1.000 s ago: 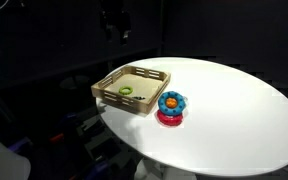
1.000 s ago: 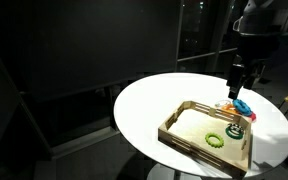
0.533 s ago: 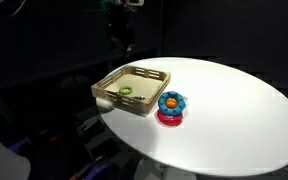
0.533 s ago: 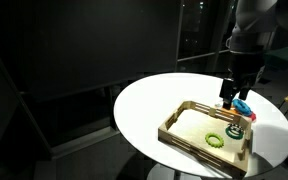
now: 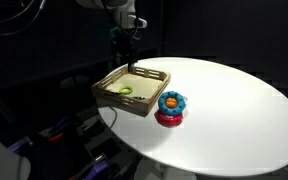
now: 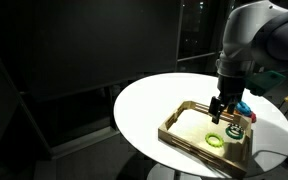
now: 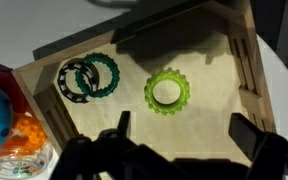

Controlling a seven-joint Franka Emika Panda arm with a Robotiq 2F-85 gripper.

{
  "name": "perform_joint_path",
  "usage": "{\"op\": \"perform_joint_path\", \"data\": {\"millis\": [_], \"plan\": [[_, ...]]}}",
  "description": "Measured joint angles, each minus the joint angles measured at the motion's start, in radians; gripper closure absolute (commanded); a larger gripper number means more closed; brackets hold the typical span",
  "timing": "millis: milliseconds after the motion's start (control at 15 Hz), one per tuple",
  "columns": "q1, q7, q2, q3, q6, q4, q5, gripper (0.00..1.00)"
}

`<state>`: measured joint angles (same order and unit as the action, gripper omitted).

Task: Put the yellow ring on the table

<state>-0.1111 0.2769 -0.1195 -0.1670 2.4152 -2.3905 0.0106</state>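
The yellow ring (image 7: pixel 167 92) lies flat inside the light wooden tray (image 7: pixel 246 60), shown in the wrist view. It also shows in both exterior views (image 5: pixel 126 92) (image 6: pixel 216 141). My gripper (image 7: pixel 184 130) is open and empty, hanging above the tray with its fingers still well above the ring. In the exterior views the gripper (image 5: pixel 130 60) (image 6: pixel 218 113) is over the tray. The white round table (image 5: pixel 234 110) (image 6: pixel 144 105) carries the tray.
A dark green ring and a black and white ring lie in the tray near one corner. A blue ring with an orange centre (image 5: pixel 171 102) sits on a red ring (image 5: pixel 169 118) beside the tray, also in the wrist view (image 7: pixel 4 110). The surroundings are dark.
The arm has come down from high above the table to over the tray. The rings and tray have not moved.
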Motion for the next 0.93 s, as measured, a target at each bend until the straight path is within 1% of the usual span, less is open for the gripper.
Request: {"op": "perform_joint_path", "data": {"millis": [267, 533, 933], "plan": [[-0.024, 0.007, -0.059, 0.017, 0.073, -0.001, 0.027, 0.0], [-0.053, 0.049, -0.101, 0.046, 0.137, -0.005, 0.076, 0.0], [-0.087, 0.093, -0.164, 0.093, 0.185, -0.006, 0.108, 0.0]]}}
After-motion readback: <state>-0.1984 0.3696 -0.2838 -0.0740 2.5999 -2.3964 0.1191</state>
